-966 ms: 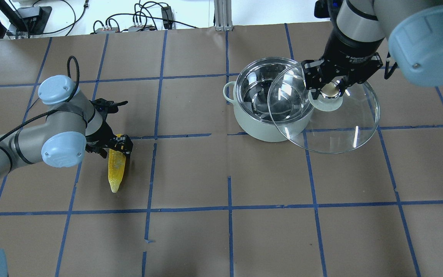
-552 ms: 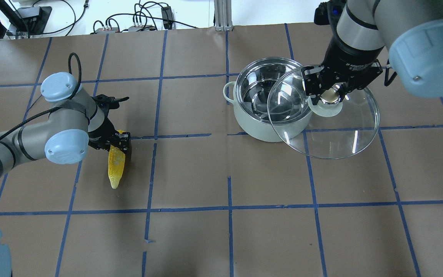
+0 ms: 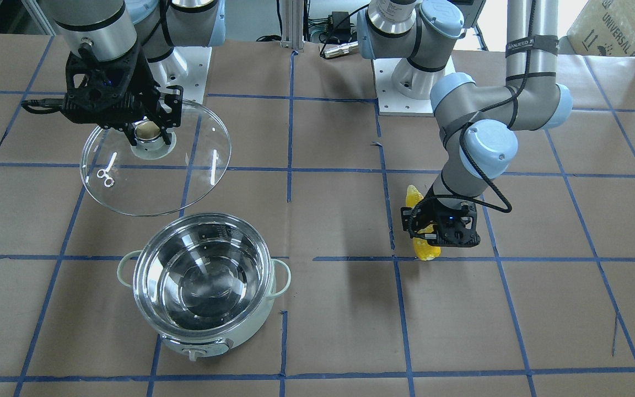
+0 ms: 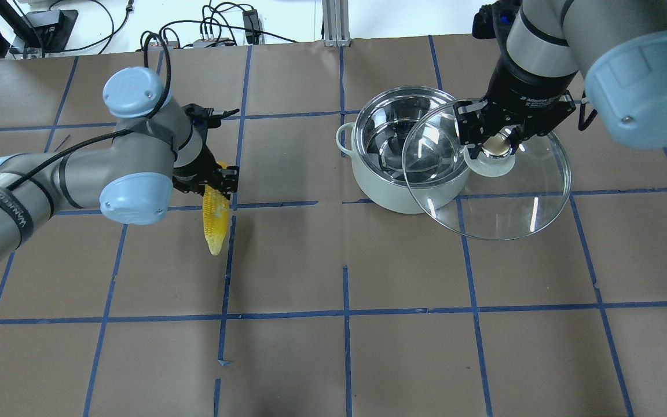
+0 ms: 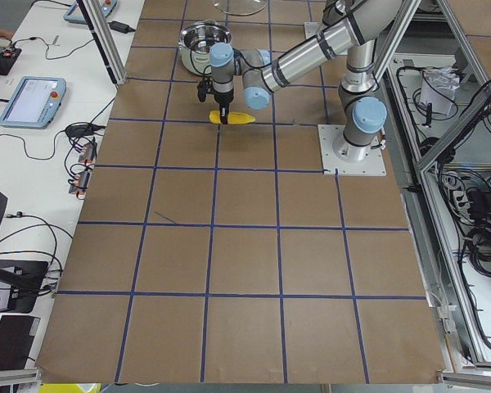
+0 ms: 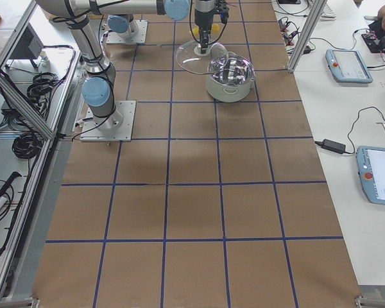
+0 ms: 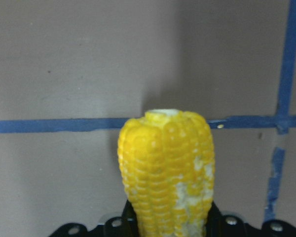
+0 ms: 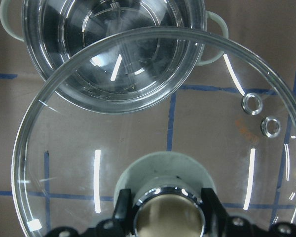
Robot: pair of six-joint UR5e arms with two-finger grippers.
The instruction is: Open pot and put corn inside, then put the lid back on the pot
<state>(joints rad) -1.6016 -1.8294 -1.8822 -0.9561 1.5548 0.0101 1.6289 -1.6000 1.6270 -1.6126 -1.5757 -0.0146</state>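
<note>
- Pot (image 4: 380, 185): open, upright.
- R gripper (image 4: 497, 145): arm vertical, pointing down, clamped on lid (image 4: 507, 202), lid held off pot.
- L gripper (image 4: 217, 182): wrist bent down, clamped on corn (image 4: 215, 223) thick end.

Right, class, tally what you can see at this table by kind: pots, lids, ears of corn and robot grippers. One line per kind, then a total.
pot: 1
lid: 1
corn: 1
grippers: 2, the left gripper and the right gripper
Total: 5
</note>
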